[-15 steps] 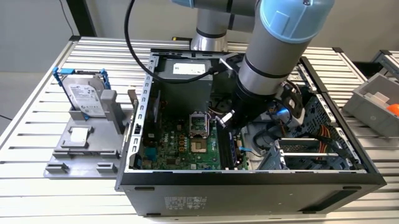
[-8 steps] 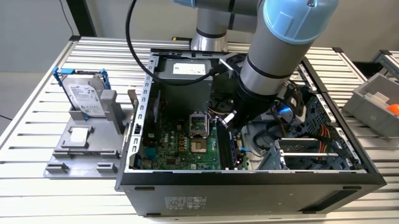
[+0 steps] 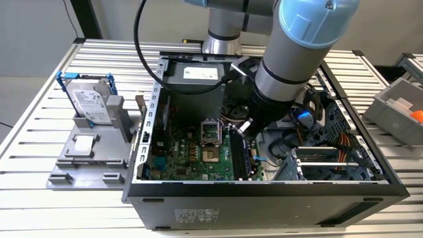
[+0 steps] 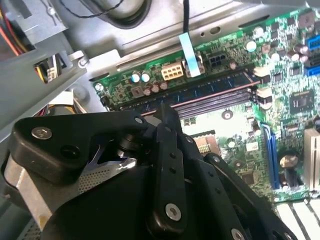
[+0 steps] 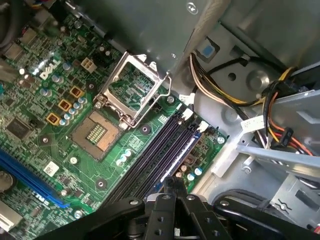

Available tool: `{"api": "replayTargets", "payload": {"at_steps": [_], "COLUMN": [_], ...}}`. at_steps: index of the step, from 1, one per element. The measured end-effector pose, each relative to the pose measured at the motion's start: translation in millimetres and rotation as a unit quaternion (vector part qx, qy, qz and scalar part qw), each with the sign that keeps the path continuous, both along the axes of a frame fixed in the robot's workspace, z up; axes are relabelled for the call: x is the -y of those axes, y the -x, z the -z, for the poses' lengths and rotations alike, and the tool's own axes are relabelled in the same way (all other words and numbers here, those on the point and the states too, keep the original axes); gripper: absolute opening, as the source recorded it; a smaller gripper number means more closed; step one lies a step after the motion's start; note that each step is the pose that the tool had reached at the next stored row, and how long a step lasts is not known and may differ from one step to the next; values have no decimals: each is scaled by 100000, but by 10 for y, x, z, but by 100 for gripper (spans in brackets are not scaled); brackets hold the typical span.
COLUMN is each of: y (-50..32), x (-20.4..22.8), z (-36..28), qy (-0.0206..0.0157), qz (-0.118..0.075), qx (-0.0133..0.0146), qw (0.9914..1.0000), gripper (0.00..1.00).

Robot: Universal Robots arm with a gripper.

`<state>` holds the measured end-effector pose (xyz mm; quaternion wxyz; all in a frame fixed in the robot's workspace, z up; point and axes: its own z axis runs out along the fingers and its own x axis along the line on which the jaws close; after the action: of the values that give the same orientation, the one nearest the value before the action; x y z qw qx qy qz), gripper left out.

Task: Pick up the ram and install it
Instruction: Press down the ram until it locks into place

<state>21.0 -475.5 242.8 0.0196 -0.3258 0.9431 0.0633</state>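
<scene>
Ram (image 5: 176, 154) seated in slot; exterior view adds hard drive (image 3: 89, 101).

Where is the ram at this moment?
The ram sits in the motherboard's outermost memory slot, nearest the case wall, just ahead of the gripper; in the exterior view it lies beside the arm.

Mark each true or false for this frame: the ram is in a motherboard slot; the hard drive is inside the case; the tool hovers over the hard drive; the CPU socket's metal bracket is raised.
1. The ram lies in a motherboard slot. True.
2. The hard drive is inside the computer case. False: it stands on the grey fixture outside the case, at the exterior view's left.
3. The tool hovers over the hard drive. False: it is inside the case, at the memory slots.
4. The CPU socket's metal bracket is raised. True.
</scene>
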Motion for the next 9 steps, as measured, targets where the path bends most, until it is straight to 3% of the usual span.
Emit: {"api": "replayTargets", "payload": {"at_steps": [5,9], "y": [0,0], "x": [0,0], "z": [0,0], "qy": [-328,-378], "qz": [-3382,-6858], "qx": [1501,1908], "qw": [99931,99746], "gripper": [0,0]}}
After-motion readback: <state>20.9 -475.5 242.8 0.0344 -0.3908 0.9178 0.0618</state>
